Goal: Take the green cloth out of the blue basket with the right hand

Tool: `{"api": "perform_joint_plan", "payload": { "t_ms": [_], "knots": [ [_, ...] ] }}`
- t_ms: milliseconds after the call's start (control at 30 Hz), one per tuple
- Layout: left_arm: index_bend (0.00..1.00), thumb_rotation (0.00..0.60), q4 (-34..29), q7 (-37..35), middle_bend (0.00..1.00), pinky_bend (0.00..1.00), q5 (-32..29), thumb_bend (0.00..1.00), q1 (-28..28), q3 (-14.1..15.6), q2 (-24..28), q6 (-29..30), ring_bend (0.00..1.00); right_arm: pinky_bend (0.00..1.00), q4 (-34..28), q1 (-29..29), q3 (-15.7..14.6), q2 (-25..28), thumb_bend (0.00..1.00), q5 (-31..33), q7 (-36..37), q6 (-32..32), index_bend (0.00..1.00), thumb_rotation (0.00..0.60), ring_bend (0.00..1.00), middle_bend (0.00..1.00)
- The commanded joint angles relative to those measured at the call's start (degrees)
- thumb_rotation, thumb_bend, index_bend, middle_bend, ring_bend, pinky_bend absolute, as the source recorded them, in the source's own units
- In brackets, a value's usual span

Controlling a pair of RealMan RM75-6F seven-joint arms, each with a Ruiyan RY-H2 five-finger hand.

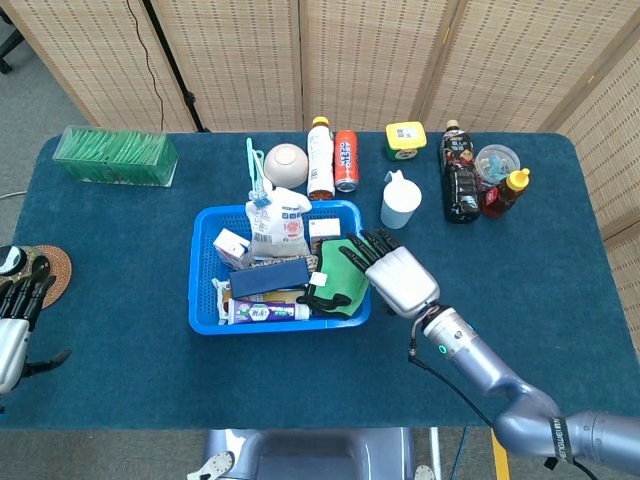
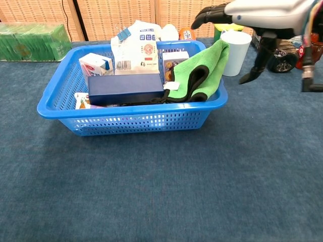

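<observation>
one green cloth (image 2: 202,70) lies folded against the right end wall of the blue basket (image 2: 126,121), its top edge draped up over the rim, so it sits just beneath the fingertips of the right hand (image 1: 398,278) and can likely be lifted without disturbing the dark blue box (image 2: 125,88) packed farther in past those fingertips. right hand's fingers (image 2: 209,12) hang spread and slightly curled above it, holding nothing, thumb apart on the outer side, probably to close on the raised fold.
</observation>
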Motion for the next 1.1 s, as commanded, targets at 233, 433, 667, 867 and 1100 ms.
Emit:
{"api": "perform_joint_plan", "payload": {
  "t_ms": [233,433,667,867,1100],
  "knots": [
    [0.0,0.6,0.2,-0.5,0.0,0.0,-0.7,0.06,-0.1,-0.2,0.1,-0.4,0.0,0.26,1.7,3.0,-0.4,-2.9,0.07,3.0,-1.6,0.3,0.27,0.6,0.09,0.17],
    [0.0,0.6,0.3,-0.5,0.0,0.0,-0.9,0.06,-0.3,-0.2,0.1,-0.8,0.0,0.33,3.6,5.1,-0.7,-4.9,0.17,4.8,-2.6,0.4,0.32,0.6,0.14,0.21],
    [0.0,0.6,0.4,-0.9,0.0,0.0,-1.1,0.06,-0.2,-0.3,0.3,-0.9,0.0,0.45,5.9,7.1,-1.2,-7.1,0.45,5.3,-3.2,1.6,0.42,0.6,0.21,0.29],
    [0.0,0.6,0.4,-1.4,0.0,0.0,-1.2,0.06,-0.3,-0.3,0.5,-1.1,0.0,0.66,7.7,7.5,-1.6,-8.7,0.63,1.7,-0.9,3.5,0.63,0.6,0.4,0.49],
    [0.0,0.6,0.6,-2.1,0.0,0.0,-1.2,0.06,-0.2,-0.3,0.7,-1.1,0.0,0.76,8.4,7.4,-1.7,-9.3,0.65,-2.7,3.6,5.5,0.69,0.6,0.48,0.57]
  ]
}}
